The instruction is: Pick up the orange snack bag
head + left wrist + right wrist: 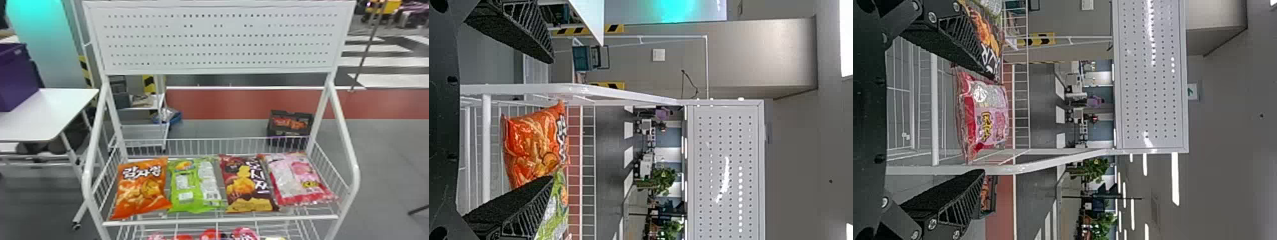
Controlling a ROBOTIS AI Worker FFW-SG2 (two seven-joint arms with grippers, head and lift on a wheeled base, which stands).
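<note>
White wire rack [220, 219] bears orange bag [140, 188], green bag [185, 191] close beside. Left pincer [552, 119], right pincer [989, 125] wide, empty. Risk: off-centre approach snags green bag.

Beyond black left claw [552, 119]: orange snack bag [142, 188], white lettering; lime-green bag [193, 190], white panels
Beyond black right claw [989, 125]: pink bag [301, 180], red edges; maroon-brown bag [249, 185], yellow patches; white backboard [220, 40], dark dots

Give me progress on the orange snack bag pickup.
Done: no part of the pick; the orange snack bag lies on the wire shelf beside the green bag. In hand: nothing; left gripper and right gripper are both open, empty. To do: reach, grip, lift.
</note>
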